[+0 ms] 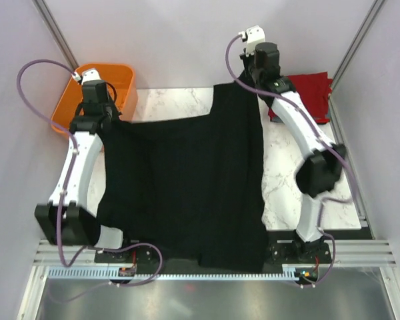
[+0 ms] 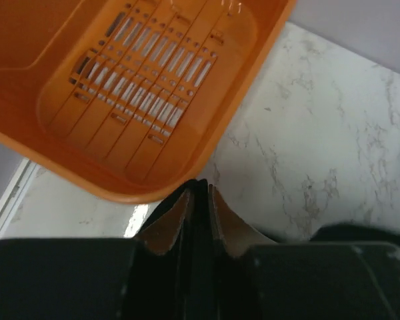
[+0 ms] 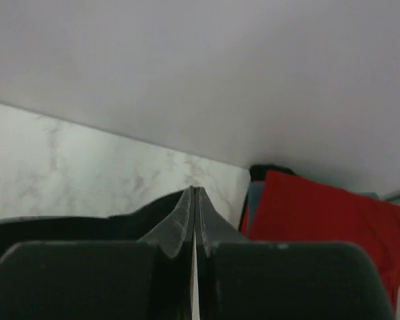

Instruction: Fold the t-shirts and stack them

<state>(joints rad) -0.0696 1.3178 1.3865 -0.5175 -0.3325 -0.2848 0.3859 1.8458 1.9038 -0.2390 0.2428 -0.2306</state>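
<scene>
The black shirt is held spread out in the air above the middle of the tabletop, and its near hem reaches past the edge at 6 o'clock. The left jaws, at 10 o'clock, are pressed together on the shirt's far left corner. In the wrist view a strip of dark cloth sits between the fingers. Just beyond them is the orange basket, overhanging the far left corner of the tabletop. The right jaws, at 1 o'clock, are also pressed together, pinching the far right corner, and the cloth rises to meet them. At 2 o'clock a folded red shirt lies on a grey-blue shirt, of which only the edge shows.
</scene>
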